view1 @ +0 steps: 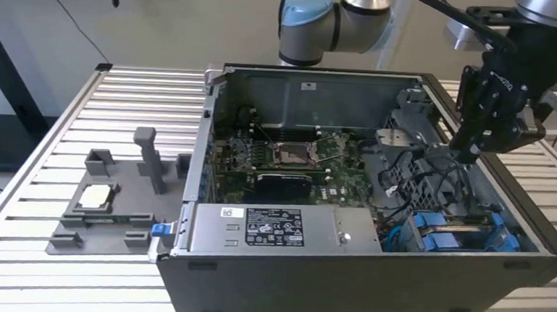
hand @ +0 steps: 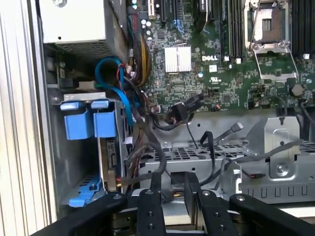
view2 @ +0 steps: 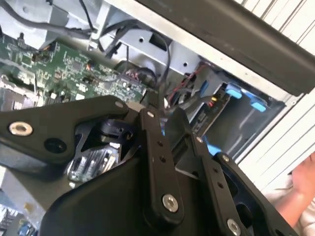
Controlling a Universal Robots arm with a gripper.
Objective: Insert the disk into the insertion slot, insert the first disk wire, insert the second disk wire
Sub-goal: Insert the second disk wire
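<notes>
The disk point(view1: 453, 232), framed by its blue carrier, lies in the insertion slot point(view1: 401, 234) at the near corner of the case on the exterior view's right. In the first wrist view its blue tabs point(hand: 83, 123) and labelled edge point(hand: 109, 157) sit inside the grey bay wall point(hand: 74, 162). My gripper point(view1: 467, 154) hangs inside the case, just behind the disk, by the wall on the exterior view's right. Its fingers point(hand: 150, 209) stand part open above a black wire point(hand: 156, 167) that runs from the cable bundle. That wire point(view2: 166, 64) passes below the gripper point(view2: 165, 115).
A silver power-supply box point(view1: 274, 225) fills the case's front edge, with the green motherboard point(view1: 288, 160) behind it. Loose blue and black cables point(hand: 118, 88) hang beside the disk. A grey fixture point(view1: 111, 204) stands on the slatted table. A person's hand point(view2: 295, 196) is outside the case.
</notes>
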